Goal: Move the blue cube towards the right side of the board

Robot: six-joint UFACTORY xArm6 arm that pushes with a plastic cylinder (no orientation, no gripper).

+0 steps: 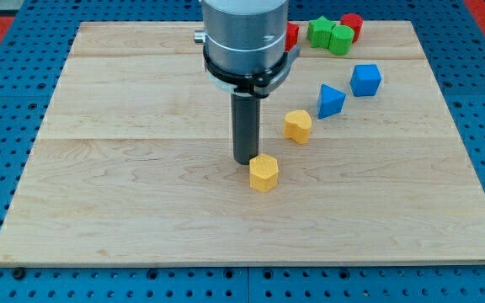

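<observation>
The blue cube (pixel 365 80) sits on the wooden board (pixel 141 210) at the upper right. A blue triangular block (pixel 330 100) lies just to its lower left. My tip (pixel 244 160) is near the board's middle, far to the left of and below the blue cube. It stands right beside the upper left of a yellow hexagonal block (pixel 263 172); I cannot tell if it touches it.
A yellow heart-shaped block (pixel 297 125) lies between my tip and the blue triangle. Two green blocks (pixel 330 35) and a red block (pixel 352 25) cluster at the top right edge. Another red block (pixel 292 35) peeks out beside the arm's housing (pixel 244 38).
</observation>
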